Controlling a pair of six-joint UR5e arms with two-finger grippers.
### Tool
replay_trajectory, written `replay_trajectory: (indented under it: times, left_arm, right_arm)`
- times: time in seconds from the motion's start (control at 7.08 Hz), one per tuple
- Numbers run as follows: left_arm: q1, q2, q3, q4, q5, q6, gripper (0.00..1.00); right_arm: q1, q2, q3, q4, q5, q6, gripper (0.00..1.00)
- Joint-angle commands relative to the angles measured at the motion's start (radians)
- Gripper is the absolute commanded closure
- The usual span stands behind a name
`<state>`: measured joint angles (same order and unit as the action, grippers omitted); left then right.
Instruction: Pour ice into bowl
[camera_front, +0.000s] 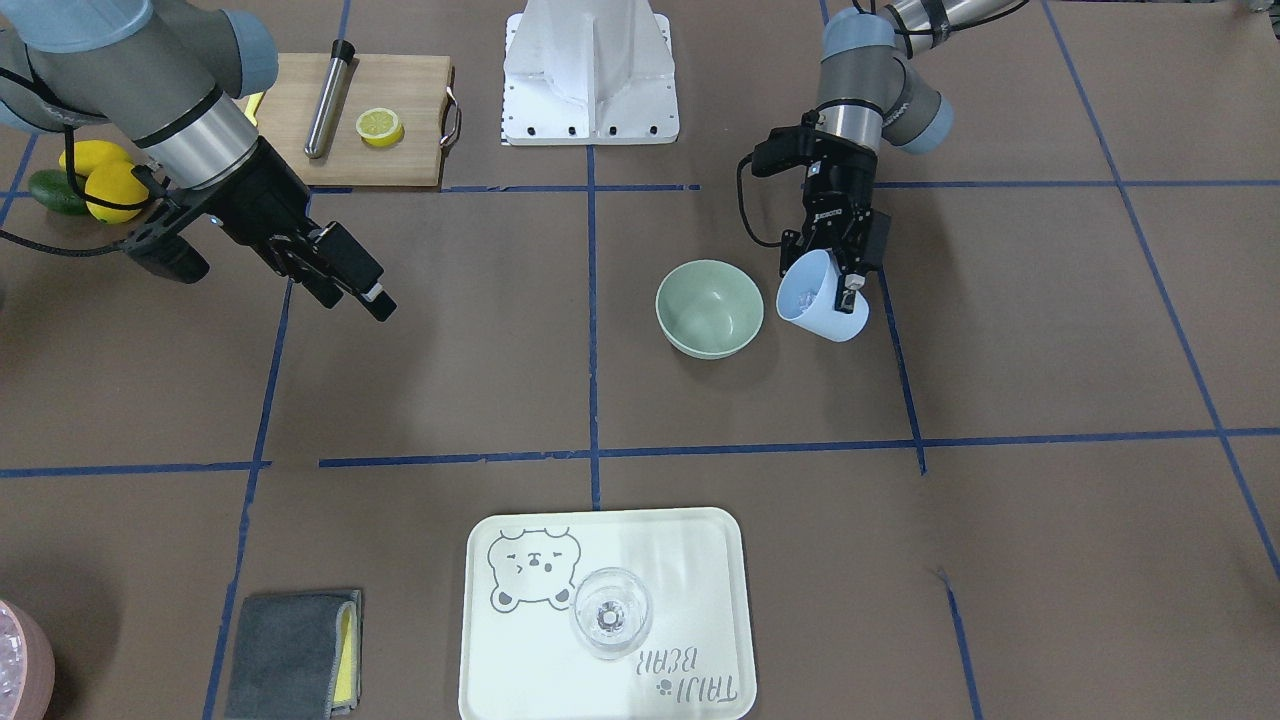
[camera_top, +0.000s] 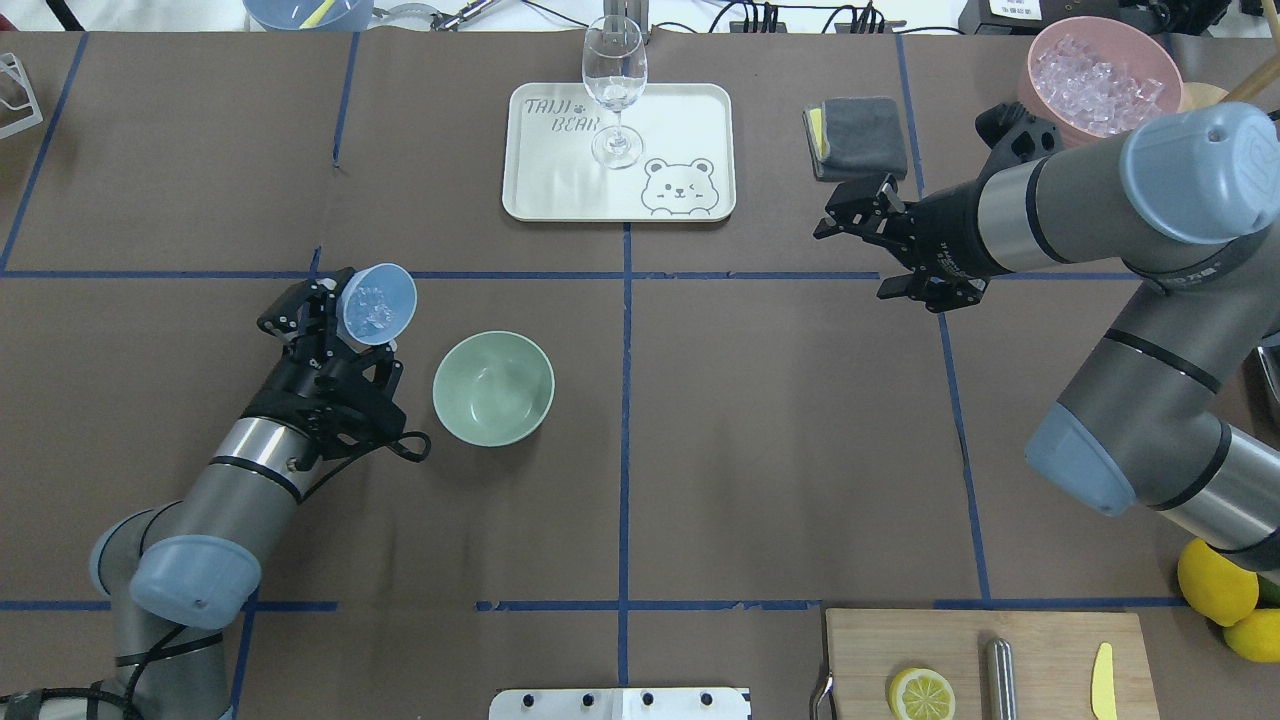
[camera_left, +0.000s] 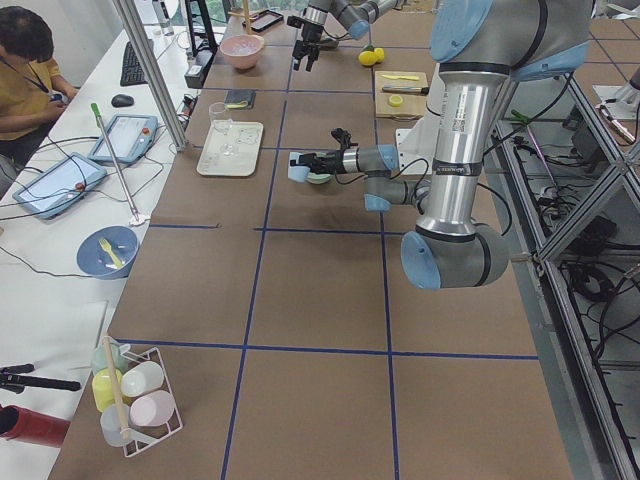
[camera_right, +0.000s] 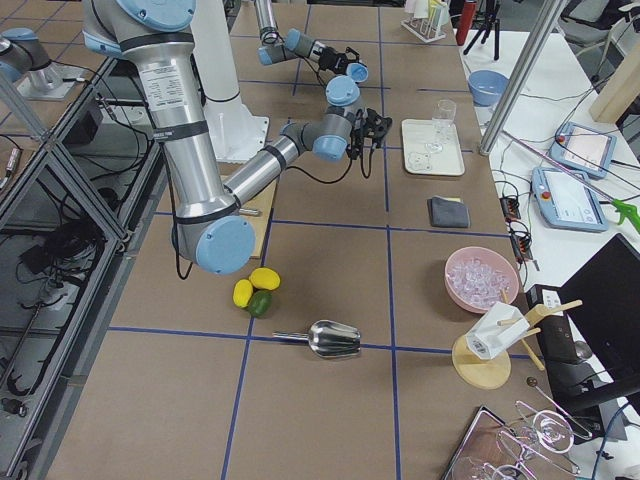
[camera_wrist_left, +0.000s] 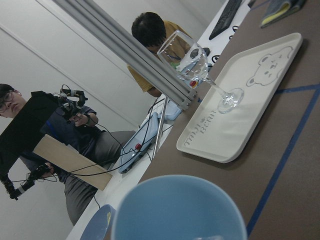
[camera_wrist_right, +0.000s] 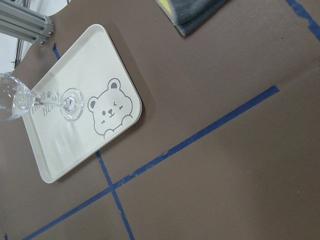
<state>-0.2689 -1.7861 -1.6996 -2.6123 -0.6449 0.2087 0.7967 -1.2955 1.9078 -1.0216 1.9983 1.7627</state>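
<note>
My left gripper (camera_front: 835, 272) is shut on a light blue cup (camera_front: 822, 297), held above the table and tilted with its mouth toward the bowl. Small clear ice cubes (camera_top: 372, 305) lie inside the cup (camera_top: 378, 303). The pale sage-green bowl (camera_front: 709, 308) stands upright and empty just beside the cup; it also shows in the overhead view (camera_top: 493, 388). The cup's rim (camera_wrist_left: 177, 210) fills the bottom of the left wrist view. My right gripper (camera_top: 868, 250) is open and empty, hovering far from the bowl near the grey cloth.
A cream bear tray (camera_top: 680, 110) with a wine glass (camera_top: 613, 80) sits across the table. A pink container of ice (camera_top: 1100, 75) and a grey cloth (camera_top: 865, 135) are at the far right. A cutting board (camera_front: 400, 110) holds a lemon half (camera_front: 380, 126) and a steel tool (camera_front: 328, 100).
</note>
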Motion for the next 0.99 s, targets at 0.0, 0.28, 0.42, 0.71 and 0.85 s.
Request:
replay_trajectory:
  times: [0.0,0.28,0.42,0.71,0.85]
  left_arm:
    - [0.046,-0.03,0.02,0.054,0.096,0.244,1.0]
    - [0.056,-0.067,0.026,0.177,0.137,0.456,1.0]
    - [0.071,-0.067,0.025,0.179,0.196,0.563,1.0]
    - [0.08,-0.073,0.024,0.179,0.252,0.785,1.0]
    - [0.118,-0.072,0.049,0.181,0.327,0.801,1.0]
  right_arm:
    - [0.002,-0.017,-0.012,-0.002,-0.01,-0.002,0.0]
    - [0.004,-0.033,-0.012,0.0,-0.006,-0.002,0.0]
    - [0.009,-0.039,-0.012,-0.002,-0.007,-0.002,0.0]
    - [0.016,-0.044,-0.024,-0.002,-0.009,-0.003,0.0]
    - [0.016,-0.041,-0.032,-0.002,-0.01,-0.003,0.0]
